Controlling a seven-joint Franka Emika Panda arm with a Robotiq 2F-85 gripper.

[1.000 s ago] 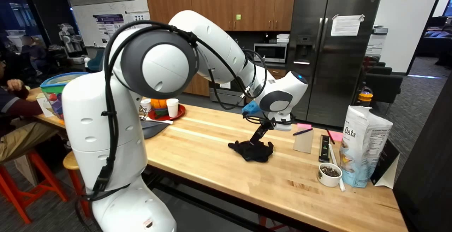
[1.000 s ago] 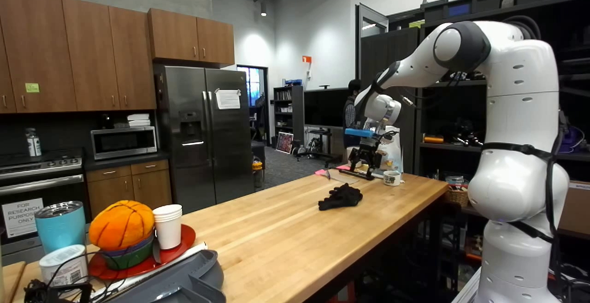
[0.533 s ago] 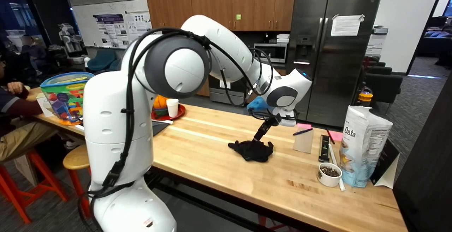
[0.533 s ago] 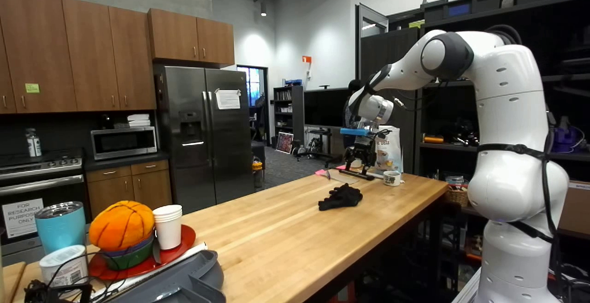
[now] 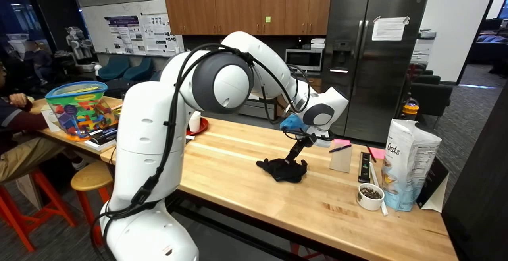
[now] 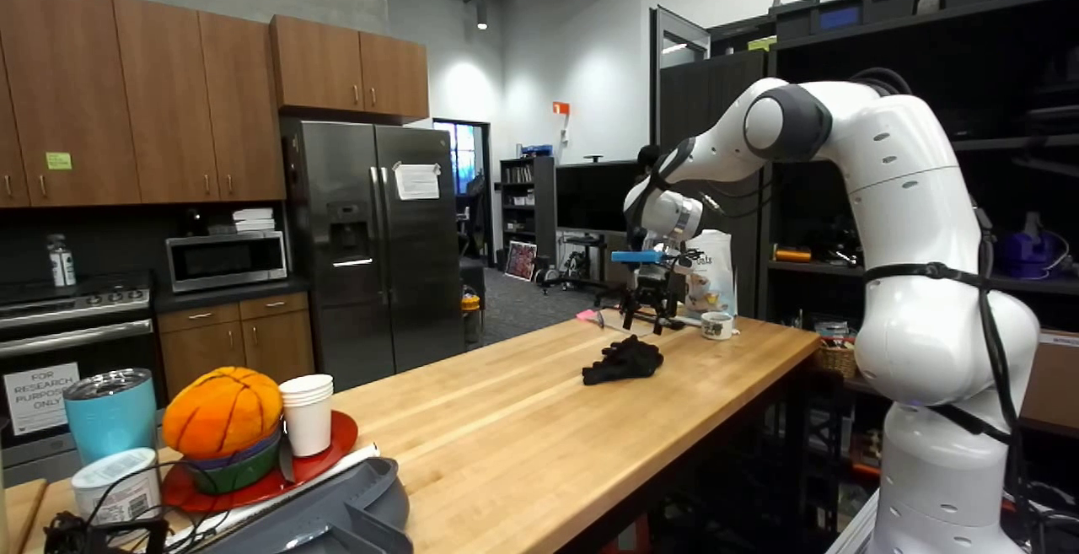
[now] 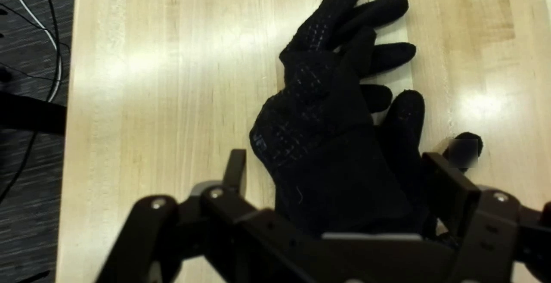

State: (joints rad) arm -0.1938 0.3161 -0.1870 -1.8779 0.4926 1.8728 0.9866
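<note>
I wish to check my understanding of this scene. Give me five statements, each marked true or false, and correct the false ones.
1. The hand is open. True.
2. The black gloves lie on the floor. False: the black gloves lie on the wooden table.
3. The oats bag stands upright. True.
4. The stacked white cups stand beside the oats bag. False: the stacked white cups are on the red plate.
5. A paper sheet is taped to the fridge. True.

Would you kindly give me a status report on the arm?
Jaws open, nothing held. Black gloves bunched on table beneath. Oats bag and white cup off to one side.
</note>
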